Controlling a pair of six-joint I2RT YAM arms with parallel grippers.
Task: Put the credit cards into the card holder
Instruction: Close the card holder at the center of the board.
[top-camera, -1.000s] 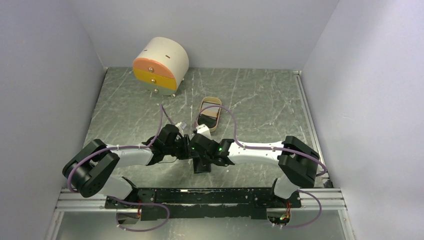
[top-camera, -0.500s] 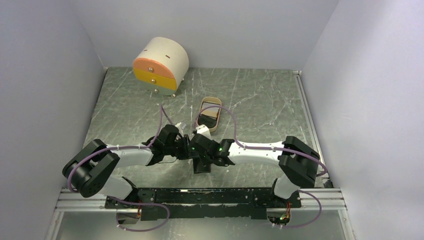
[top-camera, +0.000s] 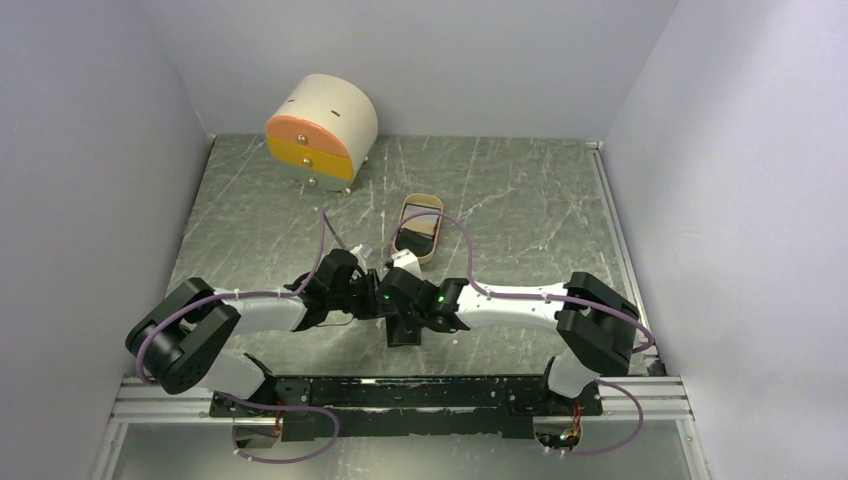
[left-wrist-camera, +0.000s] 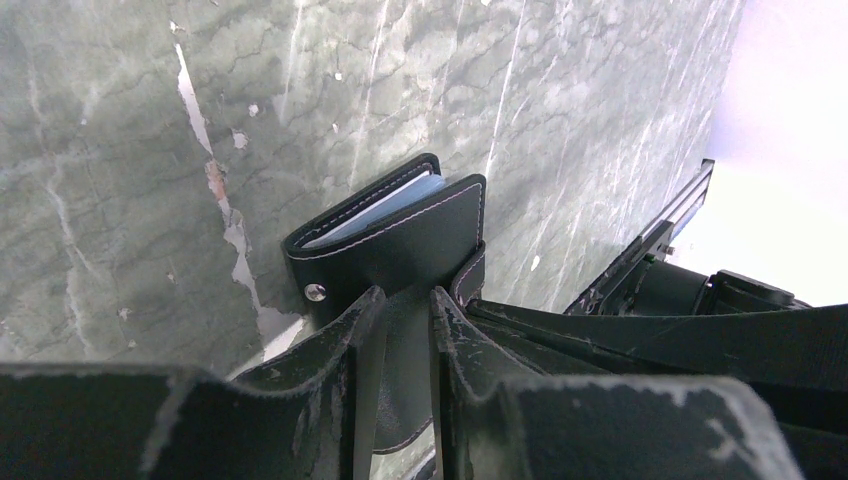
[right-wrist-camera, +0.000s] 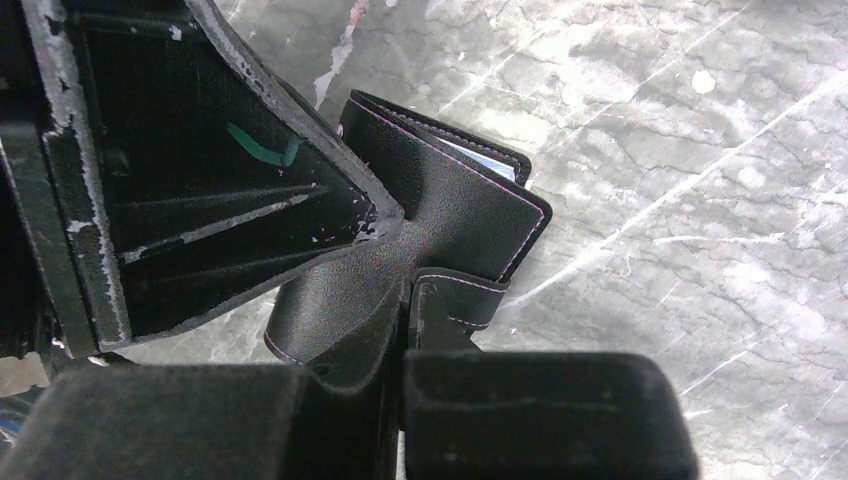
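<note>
Two robot arms meet at the middle of a grey-green, marble-veined bench, and only the right one grips the card holder just above its surface. The holder is a small square wallet of smooth black leather with pale stitching along its edges and a round metal snap stud.

The left pincer is partly open over the holder, gripping nothing; its black fingers are scuffed and flecked white. The right pincer is clamped on the holder, pinching the leather beside the stitched tab.

A pale blue-white sliver shows between the covers. It cannot be told whether this is a card or the lining.

From above, the arms hide most of the holder. Farther back sit a tan oval tray and a rounded cream drawer chest with orange and yellow fronts. A green scribble inside the left pincer is unreadable.
</note>
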